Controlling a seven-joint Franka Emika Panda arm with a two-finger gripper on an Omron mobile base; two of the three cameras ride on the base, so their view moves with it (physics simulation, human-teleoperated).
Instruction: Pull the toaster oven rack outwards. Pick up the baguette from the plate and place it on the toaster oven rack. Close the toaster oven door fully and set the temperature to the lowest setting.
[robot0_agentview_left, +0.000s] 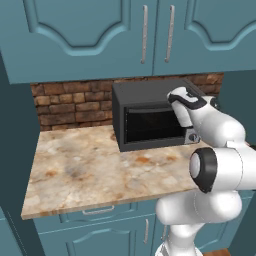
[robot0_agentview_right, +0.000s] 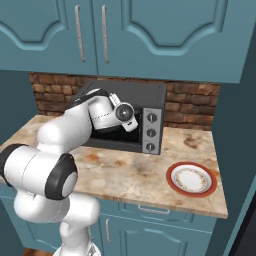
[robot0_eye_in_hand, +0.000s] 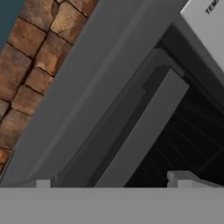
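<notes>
One bent arm (robot0_agentview_right: 75, 125), wrist at the toaster oven door (robot0_agentview_left: 150, 125).

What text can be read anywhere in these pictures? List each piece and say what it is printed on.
"TEM": dark letters on the pale control panel of the toaster oven, cut off by the edge of the hand view, so the word is incomplete.
Marks around the three knobs in the right base view: too small to read.
Pattern in the middle of the plate: decoration, no letters to be made out.
Nothing else bears text.
</notes>
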